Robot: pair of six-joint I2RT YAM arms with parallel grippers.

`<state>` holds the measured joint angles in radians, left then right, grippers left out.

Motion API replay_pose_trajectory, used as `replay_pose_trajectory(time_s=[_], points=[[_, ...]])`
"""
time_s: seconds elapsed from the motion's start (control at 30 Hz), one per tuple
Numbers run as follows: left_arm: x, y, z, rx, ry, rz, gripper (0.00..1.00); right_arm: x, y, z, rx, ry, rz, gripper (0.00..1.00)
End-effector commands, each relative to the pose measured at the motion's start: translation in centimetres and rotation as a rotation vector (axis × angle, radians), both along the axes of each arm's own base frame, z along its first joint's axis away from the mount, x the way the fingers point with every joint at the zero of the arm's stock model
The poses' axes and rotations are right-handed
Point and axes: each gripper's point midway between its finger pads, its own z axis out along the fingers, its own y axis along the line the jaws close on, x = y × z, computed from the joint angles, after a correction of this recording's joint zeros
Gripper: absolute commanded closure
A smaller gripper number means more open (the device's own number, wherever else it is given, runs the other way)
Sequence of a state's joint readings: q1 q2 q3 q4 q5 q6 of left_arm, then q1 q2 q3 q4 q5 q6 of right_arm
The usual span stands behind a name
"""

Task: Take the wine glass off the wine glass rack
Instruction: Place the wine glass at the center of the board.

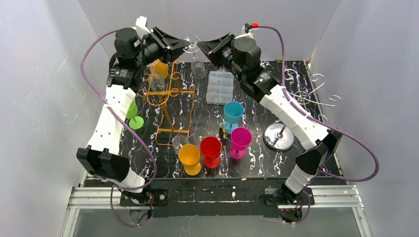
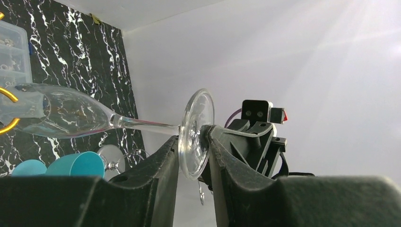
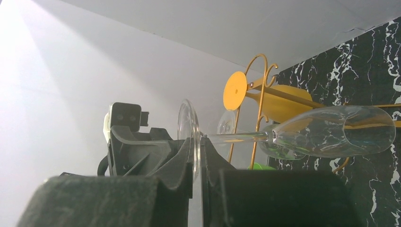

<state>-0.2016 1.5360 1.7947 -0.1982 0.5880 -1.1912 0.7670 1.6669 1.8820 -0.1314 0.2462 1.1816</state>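
Note:
A clear wine glass (image 1: pixel 198 69) hangs in the air at the back of the table, its round foot (image 1: pixel 191 40) between both grippers. My right gripper (image 1: pixel 199 46) is shut on the foot's rim (image 3: pixel 188 127), seen edge-on in the right wrist view (image 3: pixel 196 142). My left gripper (image 1: pixel 185 46) reaches in from the other side. Its fingers (image 2: pixel 165 156) stand narrowly apart around the tilted foot (image 2: pixel 196 132), with gaps showing lower down. The bowl (image 2: pixel 71 113) points down beside the gold wire rack (image 1: pixel 170 98), which still carries an orange glass (image 1: pixel 159 66).
On the table stand a clear plastic box (image 1: pixel 220 86), blue (image 1: pixel 233 112), magenta (image 1: pixel 240 140), red (image 1: pixel 211 150), orange (image 1: pixel 189 158) and green (image 1: pixel 132 113) cups, and a clear glass (image 1: pixel 200 133). A silver wire rack (image 1: pixel 311 91) and its round base (image 1: pixel 279 136) lie at the right.

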Motion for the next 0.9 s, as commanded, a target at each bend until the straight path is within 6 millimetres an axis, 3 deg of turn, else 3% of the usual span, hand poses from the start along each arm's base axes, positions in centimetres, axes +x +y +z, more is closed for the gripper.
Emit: replay_pose_trajectory(time_s=[0.0,0.17,0.27,0.4,0.5,0.7,0.87], points=[[-1.2,-1.0,1.0,-0.020,-0.044,-0.063,0.75,-2.1,-1.1,4.7,0.081,-0.091,0.026,0.99],[-1.5,-1.1,1.3,-0.027,-0.047,-0.069,0.84,-2.1,-1.3,4.6,0.074,-0.092,0.021,0.99],[-1.6,-1.2,1.4,-0.038,-0.044,-0.074,0.98,-2.1,-1.3,4.4,0.059,-0.097,0.022,0.99],[-1.7,-1.1,1.5,-0.055,-0.027,-0.064,1.00,-2.2,-1.6,3.9,0.015,-0.114,0.016,0.97],[-1.8,-1.0,1.3,-0.079,0.006,-0.036,1.00,-2.5,-2.4,3.7,-0.039,-0.143,-0.002,0.82],[-1.9,-1.1,1.2,-0.123,0.050,-0.011,1.00,-3.5,-4.7,3.5,-0.178,-0.255,-0.048,0.42],[-2.4,-0.9,1.7,-0.153,0.067,-0.001,1.00,-5.5,-5.4,3.4,-0.325,-0.428,0.001,0.26]])
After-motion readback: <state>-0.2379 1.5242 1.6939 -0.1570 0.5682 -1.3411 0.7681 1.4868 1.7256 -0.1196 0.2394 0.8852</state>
